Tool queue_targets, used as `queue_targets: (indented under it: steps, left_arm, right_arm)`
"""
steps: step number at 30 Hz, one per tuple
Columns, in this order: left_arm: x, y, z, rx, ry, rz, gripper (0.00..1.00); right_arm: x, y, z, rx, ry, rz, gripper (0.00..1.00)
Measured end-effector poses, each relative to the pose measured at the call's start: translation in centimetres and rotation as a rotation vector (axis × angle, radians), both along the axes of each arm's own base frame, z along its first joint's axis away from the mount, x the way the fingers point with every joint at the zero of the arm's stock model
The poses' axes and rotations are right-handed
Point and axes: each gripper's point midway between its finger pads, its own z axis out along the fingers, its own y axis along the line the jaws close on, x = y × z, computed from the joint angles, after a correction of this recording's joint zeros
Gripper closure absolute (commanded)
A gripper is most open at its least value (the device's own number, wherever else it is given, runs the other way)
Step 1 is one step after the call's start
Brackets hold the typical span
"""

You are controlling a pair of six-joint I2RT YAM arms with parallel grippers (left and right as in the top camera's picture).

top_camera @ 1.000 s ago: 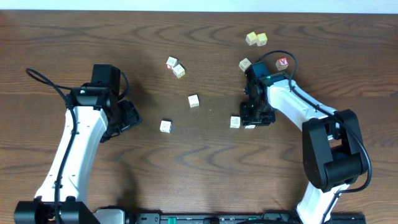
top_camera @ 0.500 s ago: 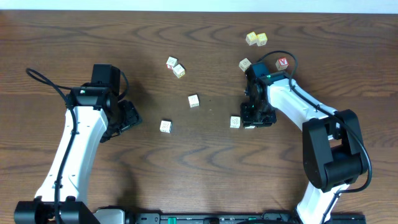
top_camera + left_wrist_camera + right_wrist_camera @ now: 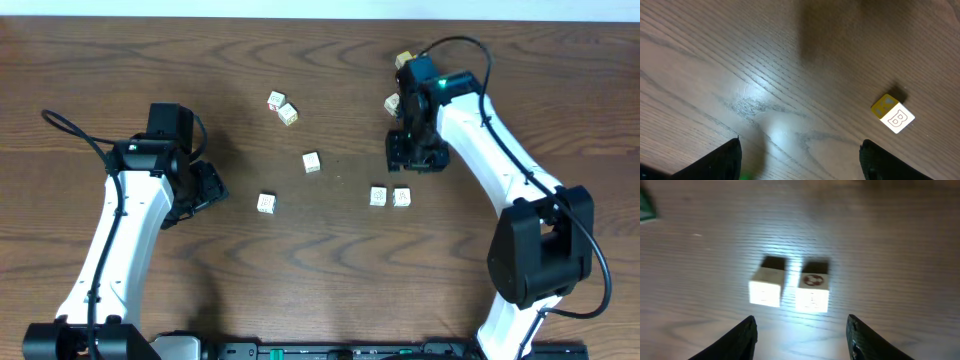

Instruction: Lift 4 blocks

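Your right tool (image 3: 801, 317) has pulled back, open and empty, from one block (image 3: 765, 286) just beside another block (image 3: 813, 289); your left tool (image 3: 800, 141) is open too.

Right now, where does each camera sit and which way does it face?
Overhead: above the table, facing down; left arm, right arm, scattered blocks.
Left wrist: on the left gripper, facing down at one B block; its fingertips show.
Right wrist: on the right gripper, facing down at a pair of blocks; its fingertips show.
Shared: overhead shows that pair too.
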Motion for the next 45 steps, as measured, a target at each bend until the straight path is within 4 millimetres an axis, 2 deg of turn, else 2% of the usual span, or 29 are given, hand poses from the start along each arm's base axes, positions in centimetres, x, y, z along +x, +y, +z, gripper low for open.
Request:
queue_targets:
  steps: [2,5,7,11,14,19,29,36,45]
  left_arm:
    - [0.0,0.0,0.0,0.000,0.000,0.000,0.24]
    - [0.0,0.0,0.0,0.000,0.000,0.000,0.24]
    - [0.0,0.0,0.0,0.000,0.000,0.000,0.24]
    - [0.0,0.0,0.0,0.000,0.000,0.000,0.24]
    - [0.0,0.0,0.0,0.000,0.000,0.000,0.24]
    - [0.0,0.0,0.0,0.000,0.000,0.000,0.24]
    - [0.0,0.0,0.0,0.000,0.000,0.000,0.24]
    - [0.0,0.0,0.0,0.000,0.000,0.000,0.24]
    - [0.0,0.0,0.0,0.000,0.000,0.000,0.24]
  right_arm:
    - [-0.2,0.6,0.0,0.010,0.002,0.009,0.46]
    - [-0.4,2.6,-0.7,0.020,-0.023,0.035,0.48]
    - [-1.1,3.9,-1.6,0.008,-0.027,0.043,0.51]
    - [-3.1,4.9,-3.6,-0.058,-0.011,0.017,0.52]
    - [-3.8,4.8,-5.0,-0.090,-0.014,-0.010,0.53]
    - [-4.4,4.1,-6.2,-0.120,-0.008,-0.041,0.53]
    - [-4.1,3.9,-6.3,-0.131,-0.026,-0.050,0.54]
    - [-3.9,3.7,-6.3,-0.144,-0.036,-0.050,0.60]
    - [-3.5,3.9,-6.4,-0.134,-0.054,-0.051,0.61]
